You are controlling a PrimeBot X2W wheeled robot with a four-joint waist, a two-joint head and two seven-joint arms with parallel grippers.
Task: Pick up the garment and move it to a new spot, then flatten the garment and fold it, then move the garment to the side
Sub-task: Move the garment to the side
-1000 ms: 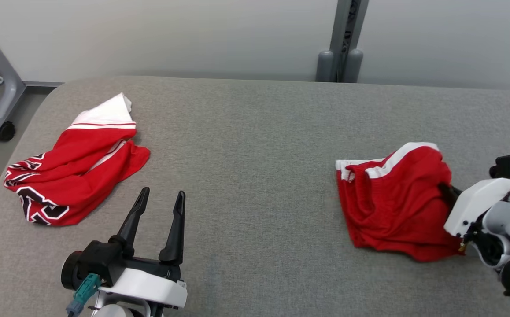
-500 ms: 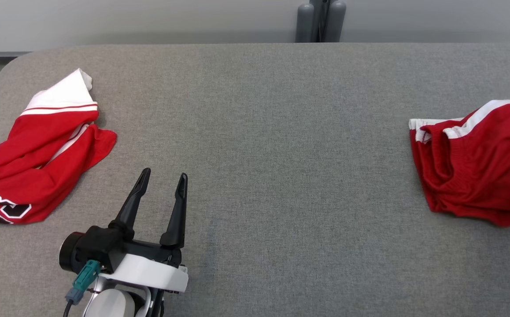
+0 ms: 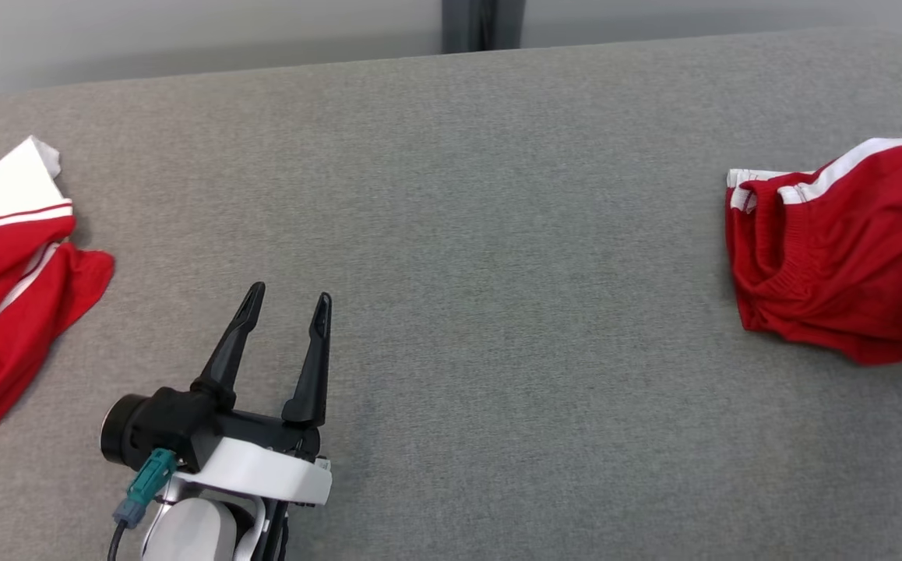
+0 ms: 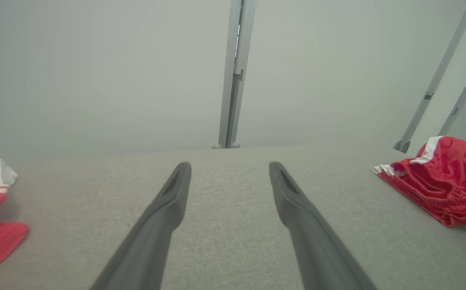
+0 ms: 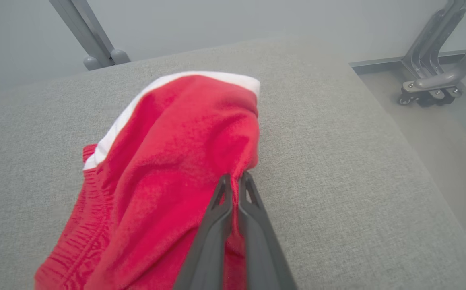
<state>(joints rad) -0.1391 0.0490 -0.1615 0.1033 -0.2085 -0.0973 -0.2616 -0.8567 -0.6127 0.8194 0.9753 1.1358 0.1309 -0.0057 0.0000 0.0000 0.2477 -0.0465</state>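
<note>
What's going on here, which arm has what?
The right claw is shut on a pinch of the red shorts at the right end of the grey table. The cloth is bunched up toward the claw, and its lower part lies on the table. The left claw is open and empty over the middle of the table. A second red and white garment lies crumpled at the left end.

The right tool [image 5: 235, 181] has its two dark fingers pressed together on a fold of the red garment [image 5: 176, 161] (white band along its far edge), which sits bunched on the grey surface [image 5: 337, 181]. A wheeled frame [image 5: 430, 86] stands on the floor beyond the corner.
</note>
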